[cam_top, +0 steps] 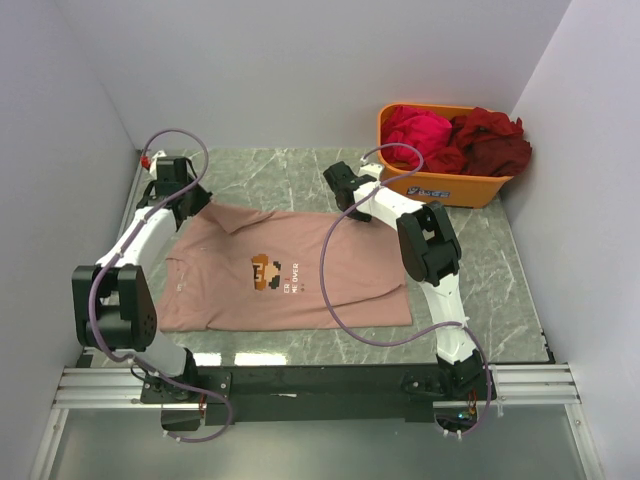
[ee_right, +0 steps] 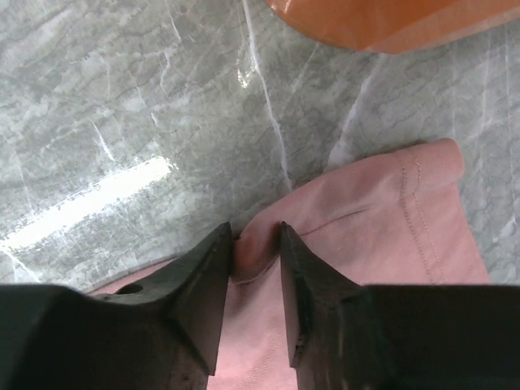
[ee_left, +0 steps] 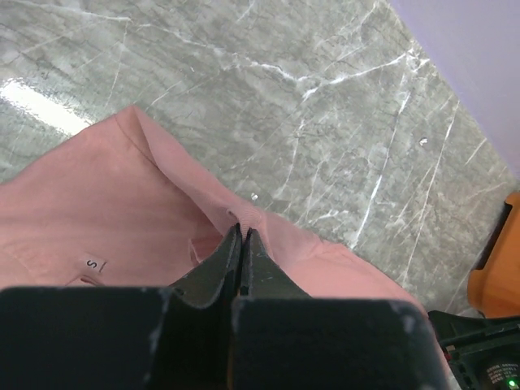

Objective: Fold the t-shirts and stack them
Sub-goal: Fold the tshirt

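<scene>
On the grey surface (cam_top: 300, 170) the pink t-shirt (cam_top: 290, 270) lies flat at the centre. The orange tub (cam_top: 445, 188) of red t-shirts (cam_top: 480, 140) stands at 2 o'clock. The left tool (ee_left: 242, 244) pinches the pink cloth at 10 o'clock, the right tool (ee_right: 258, 244) at 1 o'clock.

The salmon-pink t-shirt (cam_top: 290, 270) is soft, matt knit cloth with a stitched hem. The table (cam_top: 300, 170) is a grey-green, stone-look top with pale veins, smooth and glossy and streaked with reflected light. The orange tub (cam_top: 440, 188) is smooth plastic. The left gripper (ee_left: 241, 233) has matt black fingers (ee_left: 210, 275) that are scuffed and flecked white.
</scene>
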Available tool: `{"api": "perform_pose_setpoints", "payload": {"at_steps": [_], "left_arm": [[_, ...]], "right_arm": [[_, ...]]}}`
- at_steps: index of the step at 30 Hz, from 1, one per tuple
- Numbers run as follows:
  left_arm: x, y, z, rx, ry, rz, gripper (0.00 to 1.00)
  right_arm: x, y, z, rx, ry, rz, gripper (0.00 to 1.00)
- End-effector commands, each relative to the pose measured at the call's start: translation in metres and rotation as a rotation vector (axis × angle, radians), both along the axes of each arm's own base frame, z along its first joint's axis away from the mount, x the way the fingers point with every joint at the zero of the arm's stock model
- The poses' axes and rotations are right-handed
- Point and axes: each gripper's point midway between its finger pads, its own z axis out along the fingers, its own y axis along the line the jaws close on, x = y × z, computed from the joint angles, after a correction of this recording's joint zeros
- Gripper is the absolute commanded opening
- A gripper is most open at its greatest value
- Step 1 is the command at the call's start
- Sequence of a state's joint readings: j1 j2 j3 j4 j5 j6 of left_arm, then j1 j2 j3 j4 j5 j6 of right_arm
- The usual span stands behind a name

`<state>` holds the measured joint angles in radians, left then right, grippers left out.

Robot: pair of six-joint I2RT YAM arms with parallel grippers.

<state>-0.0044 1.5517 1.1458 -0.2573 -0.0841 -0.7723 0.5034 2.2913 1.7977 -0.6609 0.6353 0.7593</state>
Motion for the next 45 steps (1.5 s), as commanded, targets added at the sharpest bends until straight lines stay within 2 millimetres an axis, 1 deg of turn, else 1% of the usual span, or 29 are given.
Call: {"api": "perform_pose_setpoints", "payload": {"at_steps": [1,2,4,6,7,9,11,16,20,27,30,31,33,34,39,40,42,43,44,45], "left_arm": [[-0.002,0.002,0.023,-0.006,-0.068,0.019,0.0],[-0.003,0.003,0.022,-0.004,-0.062,0.023,0.0],[-0.005,0.003,0.026,-0.004,-0.071,0.027,0.0],[-0.008,0.003,0.026,-0.002,-0.07,0.03,0.0],[-0.009,0.005,0.03,-0.002,-0.079,0.035,0.0],[-0.014,0.008,0.028,0.007,-0.067,0.049,0.0],[-0.016,0.01,0.032,0.014,-0.075,0.059,0.0],[-0.021,0.013,0.036,0.024,-0.09,0.071,0.0],[-0.02,0.014,0.033,0.031,-0.075,0.077,0.01],[-0.017,0.015,0.034,0.031,-0.077,0.083,0.0],[-0.015,0.016,0.036,0.031,-0.081,0.088,0.0],[-0.015,0.016,0.037,0.028,-0.08,0.091,0.0],[-0.014,0.015,0.038,0.024,-0.08,0.088,0.0],[-0.014,0.015,0.037,0.022,-0.077,0.091,0.0],[-0.021,0.015,0.039,0.009,-0.077,0.106,0.0],[-0.024,0.017,0.038,0.01,-0.069,0.122,0.0],[-0.03,0.019,0.037,0.008,-0.062,0.139,0.0],[-0.033,0.019,0.037,-0.005,-0.06,0.149,0.0],[-0.038,0.019,0.033,-0.009,-0.042,0.159,0.0],[-0.043,0.019,0.032,-0.017,-0.036,0.167,0.0]], "right_arm": [[-0.003,-0.018,0.008,-0.047,-0.003,-0.034,0.37],[-0.003,-0.019,0.01,-0.05,-0.006,-0.033,0.31],[-0.004,-0.021,0.011,-0.064,-0.009,-0.032,0.29],[-0.004,-0.024,0.009,-0.074,-0.002,-0.037,0.31],[-0.004,-0.025,0.009,-0.078,-0.001,-0.04,0.32],[-0.007,-0.031,0.006,-0.102,0.016,-0.047,0.37],[-0.008,-0.036,0.006,-0.119,0.022,-0.054,0.42],[-0.012,-0.049,0.008,-0.144,0.022,-0.079,0.43],[-0.015,-0.057,0.009,-0.153,0.025,-0.101,0.44],[-0.012,-0.058,0.011,-0.144,0.02,-0.109,0.45],[-0.011,-0.057,0.009,-0.145,0.019,-0.108,0.4],[-0.012,-0.057,0.009,-0.143,0.022,-0.106,0.33],[-0.01,-0.056,0.011,-0.138,0.016,-0.102,0.26],[-0.01,-0.056,0.011,-0.138,0.014,-0.099,0.18],[-0.006,-0.053,0.024,-0.13,-0.017,-0.08,0.12],[-0.005,-0.052,0.032,-0.125,-0.035,-0.072,0.08],[-0.007,-0.047,0.036,-0.121,-0.045,-0.054,0.06],[-0.008,-0.045,0.045,-0.12,-0.058,-0.036,0.02],[-0.008,-0.042,0.049,-0.122,-0.071,-0.024,0.02],[-0.011,-0.043,0.049,-0.138,-0.07,-0.022,0.01]]}}
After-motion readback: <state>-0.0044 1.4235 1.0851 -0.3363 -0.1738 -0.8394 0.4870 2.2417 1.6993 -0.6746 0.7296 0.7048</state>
